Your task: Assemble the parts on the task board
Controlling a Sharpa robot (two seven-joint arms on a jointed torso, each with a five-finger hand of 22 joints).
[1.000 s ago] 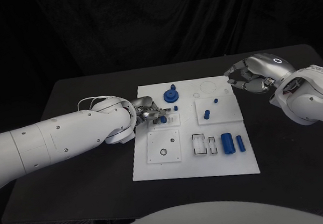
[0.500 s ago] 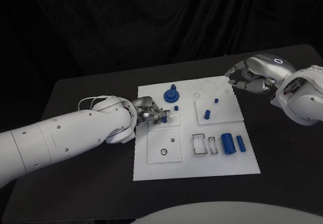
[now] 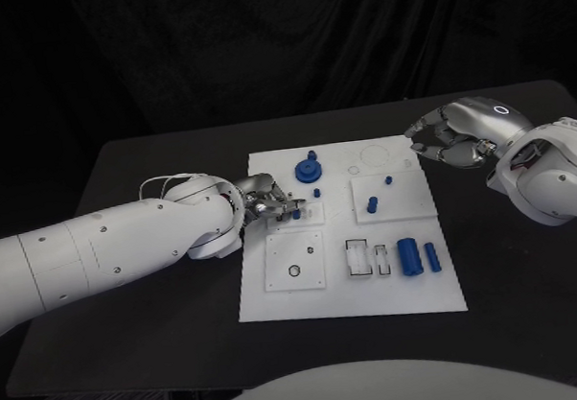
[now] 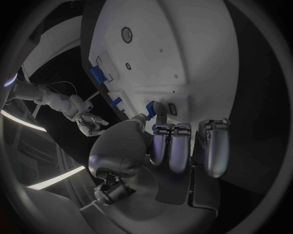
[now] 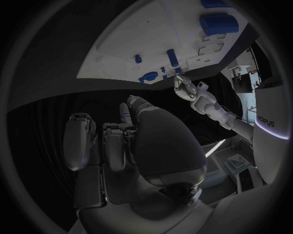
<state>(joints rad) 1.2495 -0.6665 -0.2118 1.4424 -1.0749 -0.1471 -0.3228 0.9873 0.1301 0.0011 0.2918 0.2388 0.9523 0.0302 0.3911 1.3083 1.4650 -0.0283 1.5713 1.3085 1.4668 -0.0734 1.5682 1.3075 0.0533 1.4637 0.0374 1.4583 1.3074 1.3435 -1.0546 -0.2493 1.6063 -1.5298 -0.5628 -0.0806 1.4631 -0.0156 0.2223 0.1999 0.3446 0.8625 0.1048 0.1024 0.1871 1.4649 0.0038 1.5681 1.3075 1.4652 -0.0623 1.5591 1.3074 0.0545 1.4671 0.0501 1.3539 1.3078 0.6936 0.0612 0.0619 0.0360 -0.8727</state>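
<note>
Head view: I am pinching a small blue peg (image 3: 290, 211) with my left hand (image 3: 264, 205) at the white board (image 3: 299, 300), lining it up with its socket on the left side. My right hand (image 3: 452, 139) is hovering curled and empty beside the far right corner.

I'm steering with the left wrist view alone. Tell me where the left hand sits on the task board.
Observer: In the head view, the left hand has its fingertips at a small raised plate on the left half of the task board. A small blue part is at them; I cannot tell whether it is held.
Operator: Report what lies beyond my fingers.
Observer: A blue gear stands near the board's far edge.
Operator: Give me the right hand.
Observer: The right hand hangs off the board's far right corner, over the black table, fingers curled, nothing in them.
</note>
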